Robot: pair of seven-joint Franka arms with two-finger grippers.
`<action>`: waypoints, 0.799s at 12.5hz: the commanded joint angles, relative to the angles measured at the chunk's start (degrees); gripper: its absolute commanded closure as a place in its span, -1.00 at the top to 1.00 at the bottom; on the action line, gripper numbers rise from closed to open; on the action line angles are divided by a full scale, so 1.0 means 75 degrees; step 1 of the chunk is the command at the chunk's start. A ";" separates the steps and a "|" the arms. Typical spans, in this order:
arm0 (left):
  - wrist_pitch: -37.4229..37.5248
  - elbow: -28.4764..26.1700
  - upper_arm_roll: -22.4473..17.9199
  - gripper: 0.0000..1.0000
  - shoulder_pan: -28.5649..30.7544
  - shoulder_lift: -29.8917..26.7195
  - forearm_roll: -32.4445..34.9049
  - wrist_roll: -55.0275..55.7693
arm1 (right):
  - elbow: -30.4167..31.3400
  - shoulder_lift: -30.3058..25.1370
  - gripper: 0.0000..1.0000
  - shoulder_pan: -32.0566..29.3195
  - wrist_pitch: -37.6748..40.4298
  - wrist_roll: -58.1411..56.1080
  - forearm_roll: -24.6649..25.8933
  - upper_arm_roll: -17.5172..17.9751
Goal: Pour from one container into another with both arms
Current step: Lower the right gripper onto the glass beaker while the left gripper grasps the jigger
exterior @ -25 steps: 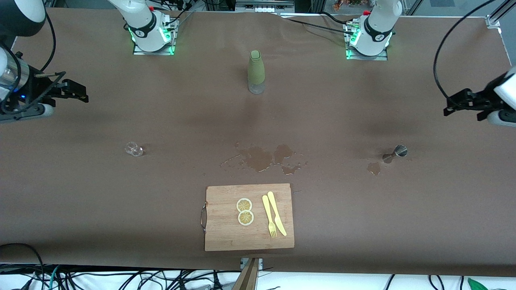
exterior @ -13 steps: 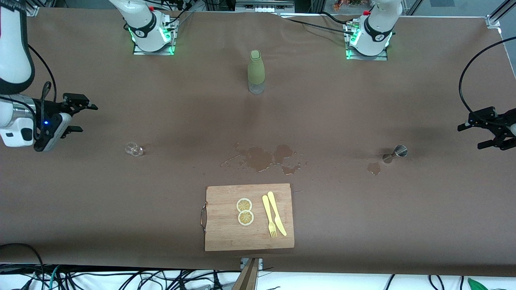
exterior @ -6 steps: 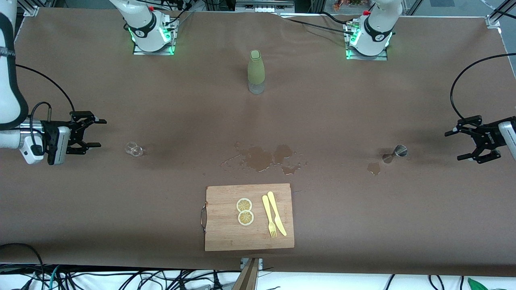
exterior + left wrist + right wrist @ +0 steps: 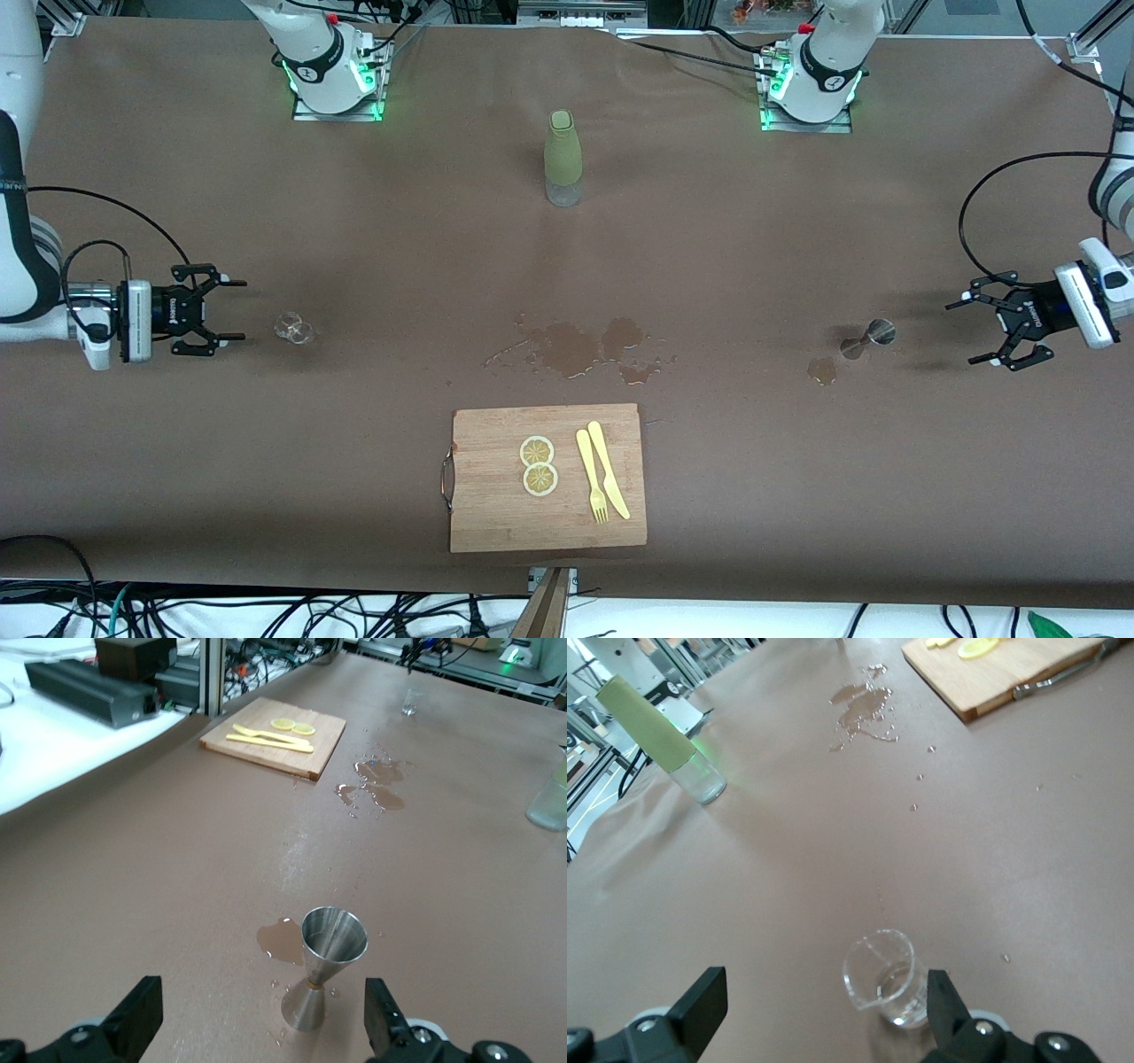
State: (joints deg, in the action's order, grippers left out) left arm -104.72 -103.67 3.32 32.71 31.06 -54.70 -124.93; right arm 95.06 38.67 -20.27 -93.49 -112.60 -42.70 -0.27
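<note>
Two grippers hang low over the brown table (image 4: 797,221), each with its fingers spread apart and empty. The right gripper (image 4: 228,311) points at the small clear glass (image 4: 295,329), which stands upright just ahead of its fingertips and apart from them. The left gripper (image 4: 968,333) faces the steel jigger (image 4: 868,338), upright beside a small puddle (image 4: 821,369), near but untouched.
</note>
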 commanded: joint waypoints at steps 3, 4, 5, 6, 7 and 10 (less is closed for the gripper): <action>0.0029 -0.0134 -0.0092 1.00 -0.0166 0.0615 -0.1027 -0.2009 | -0.0194 0.0725 1.00 -0.0121 -0.0214 -0.1893 -0.0353 0.0060; 0.0053 -0.0204 -0.0103 1.00 -0.0178 0.0674 -0.1015 -0.2232 | -0.0298 0.0889 1.00 -0.0121 -0.0261 -0.2221 -0.0399 0.0072; 0.0157 -0.0205 -0.0150 1.00 -0.0259 0.0802 -0.1015 -0.2663 | -0.0404 0.1088 1.00 -0.0121 -0.0273 -0.2549 -0.0411 0.0072; 0.0309 -0.0193 -0.0359 1.00 -0.0422 0.0920 -0.1027 -0.3027 | -0.0463 0.1264 1.00 -0.0121 -0.0284 -0.2843 -0.0412 0.0072; 0.0450 -0.0170 -0.0524 1.00 -0.0598 0.1060 -0.1039 -0.3228 | -0.0487 0.1370 1.00 -0.0121 -0.0284 -0.3089 -0.0423 0.0072; 0.0475 -0.0181 -0.0572 1.00 -0.0762 0.1353 -0.1388 -0.3872 | -0.0580 0.1581 1.00 -0.0110 -0.0296 -0.3454 -0.0423 0.0095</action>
State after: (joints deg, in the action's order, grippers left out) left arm -102.15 -104.93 0.33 28.82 39.84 -61.46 -148.15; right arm 92.68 48.92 -20.38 -96.17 -136.55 -44.86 -0.27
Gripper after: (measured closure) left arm 0.000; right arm 0.000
